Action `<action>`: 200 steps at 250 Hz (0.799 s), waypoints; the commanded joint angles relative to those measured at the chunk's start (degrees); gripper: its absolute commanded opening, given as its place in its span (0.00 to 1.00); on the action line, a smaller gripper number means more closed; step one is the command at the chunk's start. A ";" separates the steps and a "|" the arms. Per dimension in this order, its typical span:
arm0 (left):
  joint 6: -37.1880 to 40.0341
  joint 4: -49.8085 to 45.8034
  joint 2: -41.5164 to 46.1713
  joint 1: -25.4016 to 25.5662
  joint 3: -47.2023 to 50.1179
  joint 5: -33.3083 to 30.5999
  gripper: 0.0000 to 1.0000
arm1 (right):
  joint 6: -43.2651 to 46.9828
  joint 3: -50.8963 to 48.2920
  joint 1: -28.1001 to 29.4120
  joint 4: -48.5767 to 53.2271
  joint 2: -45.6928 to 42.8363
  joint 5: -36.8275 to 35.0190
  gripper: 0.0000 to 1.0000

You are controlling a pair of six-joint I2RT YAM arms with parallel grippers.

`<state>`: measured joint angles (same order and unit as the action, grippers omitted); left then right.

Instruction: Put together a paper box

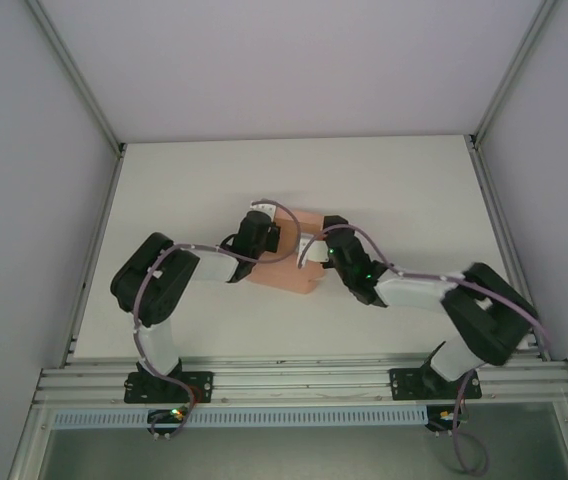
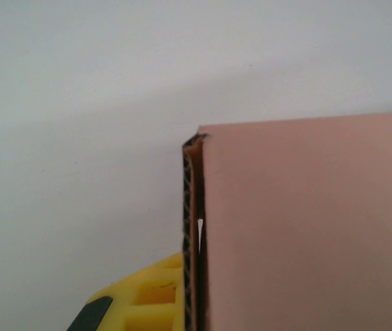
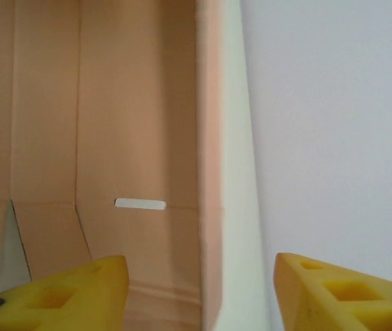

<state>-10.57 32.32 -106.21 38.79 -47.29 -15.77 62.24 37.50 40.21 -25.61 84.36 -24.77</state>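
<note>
The salmon-pink paper box point(image 1: 286, 276) lies partly folded in the middle of the white table, between both arms. My left gripper point(image 1: 267, 226) is at its far left side, shut on an upright card wall. In the left wrist view one yellow finger point(image 2: 148, 296) presses against the wall's corrugated edge point(image 2: 192, 227), and the other finger is hidden behind the pink panel point(image 2: 306, 221). My right gripper point(image 3: 199, 276) stands open at the box's right side. Its two yellow fingertips straddle a raised side wall point(image 3: 210, 172) without touching it. The inner floor point(image 3: 134, 124) has a narrow slot point(image 3: 140, 203).
The white table point(image 1: 184, 190) has grey enclosure walls at the left, right and back. An aluminium rail point(image 1: 294, 380) runs along the near edge, where both arm bases are bolted.
</note>
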 commanded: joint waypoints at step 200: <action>1.17 8.44 -1.02 6.02 5.77 7.68 0.00 | -44.26 16.43 -13.14 22.31 5.42 28.95 1.00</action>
<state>-9.78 42.39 -105.71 43.92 -41.65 -8.95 20.23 54.24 27.00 -5.87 87.39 3.05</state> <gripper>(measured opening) 0.071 0.995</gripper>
